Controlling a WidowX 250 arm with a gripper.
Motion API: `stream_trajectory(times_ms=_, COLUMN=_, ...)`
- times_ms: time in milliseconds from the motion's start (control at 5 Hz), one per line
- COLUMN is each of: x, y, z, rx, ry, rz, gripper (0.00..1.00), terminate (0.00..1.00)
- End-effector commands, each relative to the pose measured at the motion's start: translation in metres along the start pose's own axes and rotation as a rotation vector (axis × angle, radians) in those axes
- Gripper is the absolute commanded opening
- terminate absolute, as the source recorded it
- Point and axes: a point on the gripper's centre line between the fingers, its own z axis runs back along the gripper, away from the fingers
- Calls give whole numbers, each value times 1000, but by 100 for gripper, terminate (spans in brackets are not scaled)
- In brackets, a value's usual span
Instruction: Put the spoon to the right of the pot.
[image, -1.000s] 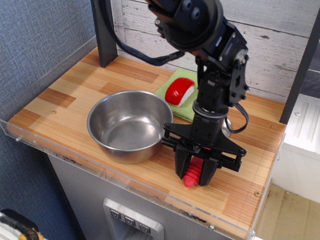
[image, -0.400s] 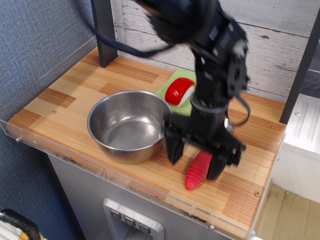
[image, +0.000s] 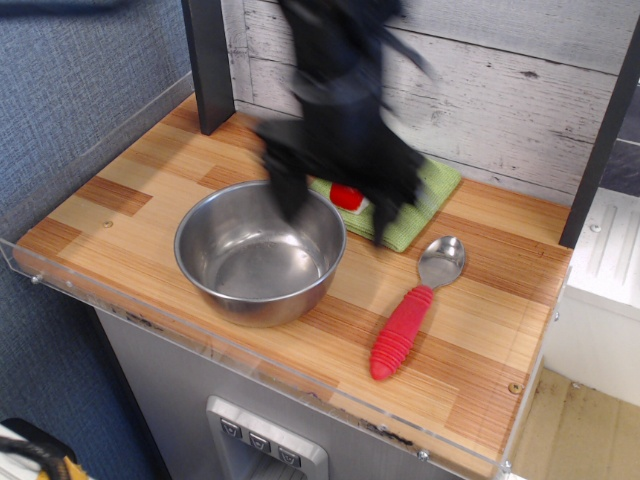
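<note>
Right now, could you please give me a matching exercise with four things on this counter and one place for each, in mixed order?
Things:
1. spoon
2. pot
3. green cloth
4. gripper

Places:
A. back of the counter, under the red-and-white toy
B. lying free, right of the pot
C. blurred, above the pot's far rim
D. left of the spoon, empty

Pairs: 1-B, 2-D, 3-A, 4-C

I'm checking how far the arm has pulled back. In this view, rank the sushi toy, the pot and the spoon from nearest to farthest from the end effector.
The end effector is motion-blurred, so this is approximate.
1. Sushi toy: right between the blurred fingers, on the green cloth.
2. Pot: just below and left, its rim under one finger.
3. Spoon: farthest, lying right of the pot near the front.
</note>
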Motion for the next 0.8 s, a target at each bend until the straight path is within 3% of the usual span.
stream_trajectory(times_ms=0, x=3, y=22, z=25, rx=-52, ry=14, rz=-45, gripper=100, terminate=0)
stream_trajectory(times_ms=200, x=13, y=6, z=5, rx=-95, ry=122, rz=-183, gripper=100, terminate=0)
stream_trajectory(times_ms=400, x=17, y=1, z=-3, rx=-90, ry=152, rz=-235, gripper=100, terminate=0)
stream_trajectory(times_ms=600, x=20, y=4, z=3, rx=-38, ry=121, rz=-248, gripper=100, terminate=0)
